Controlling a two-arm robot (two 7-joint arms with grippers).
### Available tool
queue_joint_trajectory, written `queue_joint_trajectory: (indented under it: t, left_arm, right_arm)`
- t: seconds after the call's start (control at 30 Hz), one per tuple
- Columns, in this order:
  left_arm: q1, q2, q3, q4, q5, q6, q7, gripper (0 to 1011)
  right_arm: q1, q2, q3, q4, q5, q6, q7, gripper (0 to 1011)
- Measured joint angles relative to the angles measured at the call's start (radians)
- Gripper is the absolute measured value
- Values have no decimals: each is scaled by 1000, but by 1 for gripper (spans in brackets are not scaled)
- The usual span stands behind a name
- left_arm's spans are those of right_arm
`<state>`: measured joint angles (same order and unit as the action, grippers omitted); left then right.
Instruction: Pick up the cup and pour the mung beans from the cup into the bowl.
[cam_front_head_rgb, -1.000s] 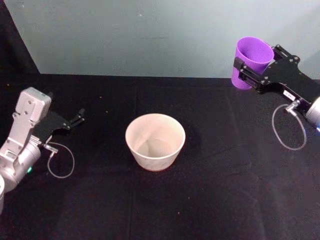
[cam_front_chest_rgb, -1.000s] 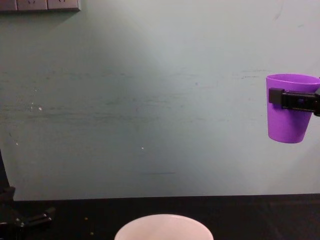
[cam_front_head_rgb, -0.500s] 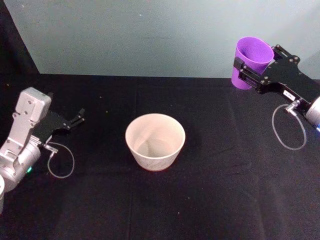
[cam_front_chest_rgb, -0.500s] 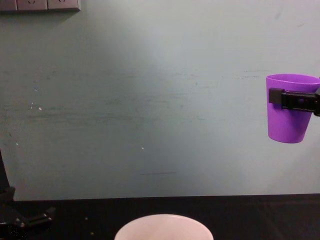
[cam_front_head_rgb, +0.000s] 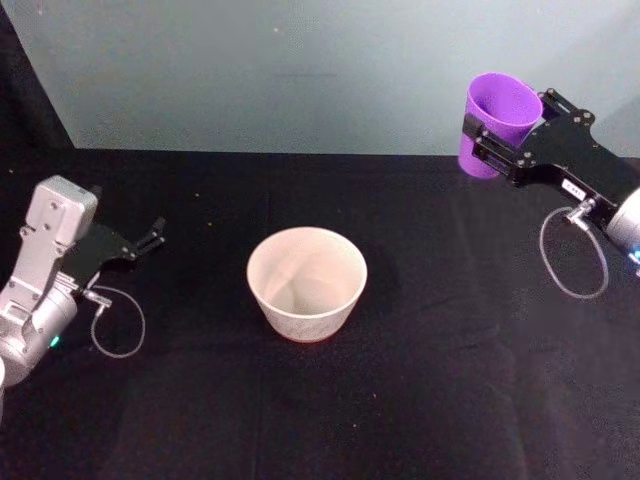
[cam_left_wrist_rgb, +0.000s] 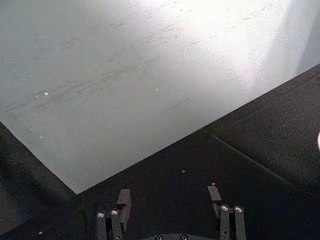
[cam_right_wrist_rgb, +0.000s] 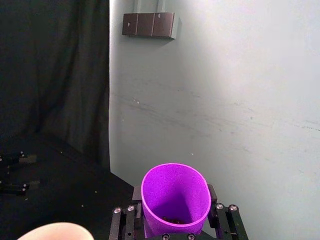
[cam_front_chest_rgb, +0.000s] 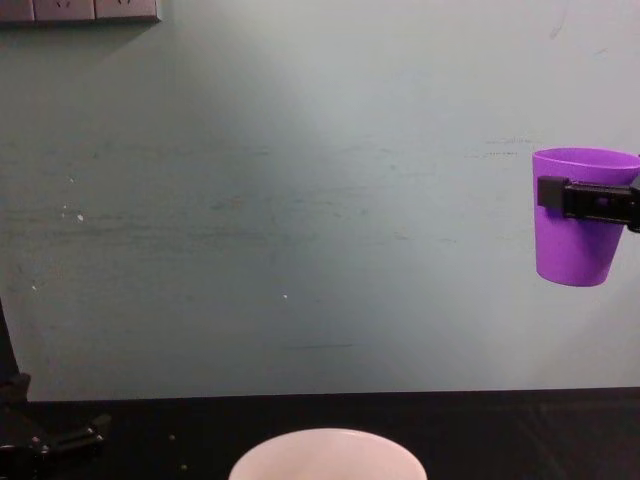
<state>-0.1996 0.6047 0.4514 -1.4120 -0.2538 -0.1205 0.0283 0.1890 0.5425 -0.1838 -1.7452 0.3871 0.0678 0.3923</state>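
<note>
My right gripper (cam_front_head_rgb: 497, 143) is shut on the purple cup (cam_front_head_rgb: 497, 120), holding it upright high above the table's far right, well right of the bowl. In the chest view the cup (cam_front_chest_rgb: 573, 250) hangs before the wall with a black finger (cam_front_chest_rgb: 590, 198) across it. The right wrist view looks into the cup (cam_right_wrist_rgb: 175, 197), where a few mung beans (cam_right_wrist_rgb: 173, 219) lie at the bottom. The pale bowl (cam_front_head_rgb: 305, 315) stands at the table's middle and looks empty. My left gripper (cam_front_head_rgb: 150, 238) rests open near the table's left side, its fingers (cam_left_wrist_rgb: 122, 202) apart with nothing between them.
A black cloth (cam_front_head_rgb: 450, 380) covers the table, and a pale green wall (cam_front_chest_rgb: 300, 200) rises right behind it. A few stray beans (cam_left_wrist_rgb: 183, 171) speckle the cloth on the left. There is free room all around the bowl.
</note>
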Motion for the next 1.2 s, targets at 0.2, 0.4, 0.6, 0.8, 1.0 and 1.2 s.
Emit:
queue_joint_trajectory:
  t: [0.2,0.4,0.6,0.8,1.0,1.2]
  left_arm:
    - [0,0,0,0,0,0,0,1000]
    - [0,0,0,0,0,0,0,1000]
    - [0,0,0,0,0,0,0,1000]
    - [0,0,0,0,0,0,0,1000]
    - [0,0,0,0,0,0,0,1000]
    - [0,0,0,0,0,0,0,1000]
  right_arm:
    - [0,0,0,0,0,0,0,729]
    - [0,0,0,0,0,0,0,729]
    - [0,0,0,0,0,0,0,729]
    - [0,0,0,0,0,0,0,729]
    - [0,0,0,0,0,0,0,729]
    - [0,0,0,0,0,0,0,729]
